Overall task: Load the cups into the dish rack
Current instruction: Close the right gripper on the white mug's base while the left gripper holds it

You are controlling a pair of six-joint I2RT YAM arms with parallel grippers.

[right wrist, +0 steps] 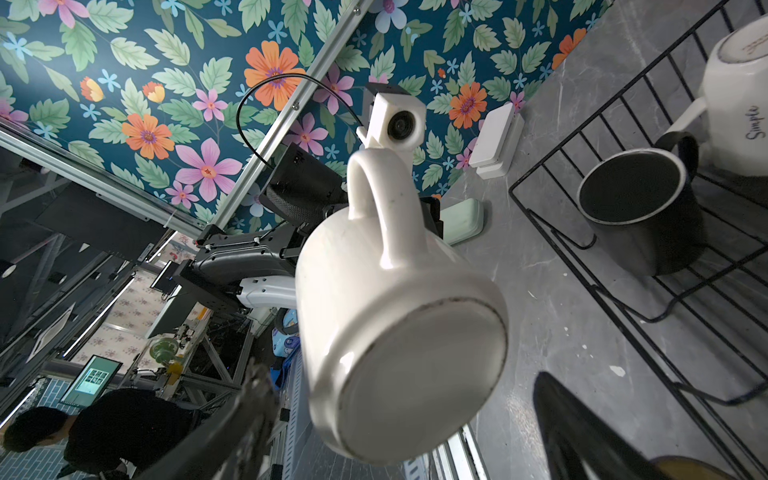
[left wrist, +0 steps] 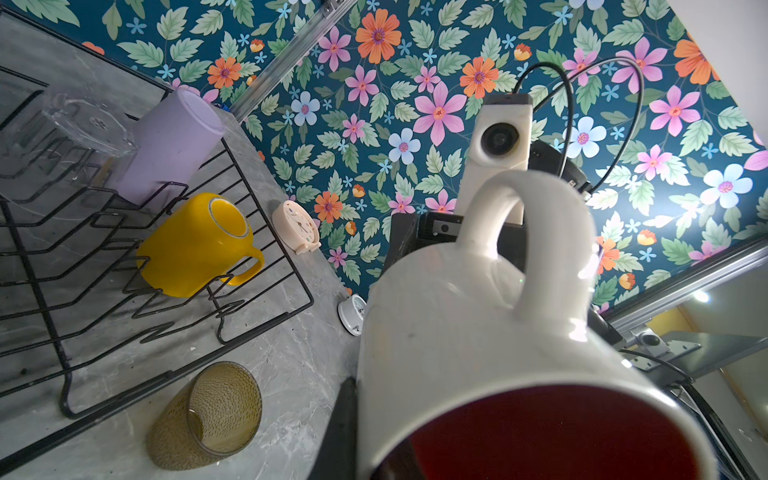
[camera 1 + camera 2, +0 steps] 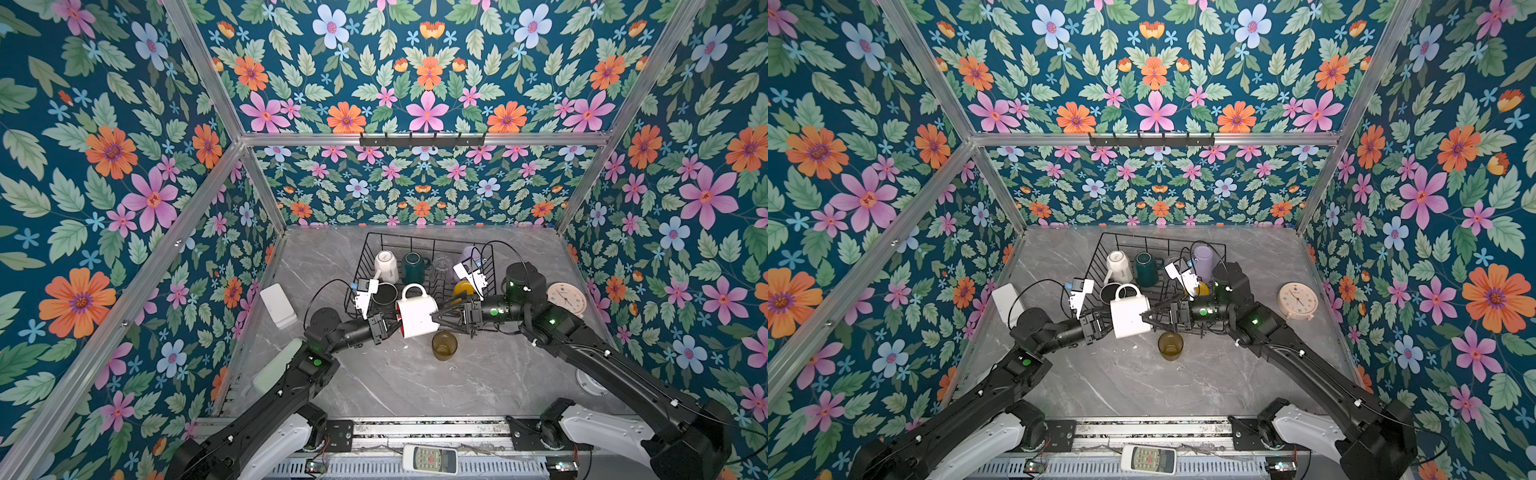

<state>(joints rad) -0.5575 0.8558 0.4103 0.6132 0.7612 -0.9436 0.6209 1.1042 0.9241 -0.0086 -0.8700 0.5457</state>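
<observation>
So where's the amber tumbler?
In both top views the amber tumbler sits mid-table outside the dish rack, in front of the held white mug.

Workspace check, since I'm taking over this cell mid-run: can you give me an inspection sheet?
Surface: grey marble tabletop, few white specks.
Job's things: dish rack holds white mug, green mug, clear glass, lilac tumbler, yellow mug, black mug; amber tumbler stands outside; white/red mug in mid-air.
Clutter: clock, white box, green case, remote.
Grippers: left gripper shut on the white/red mug's rim; right gripper open at its base.
Cables: left cable loop, right cable loop, at the wrist cameras.
Surroundings: floral walls, hook rail, person outside.
</observation>
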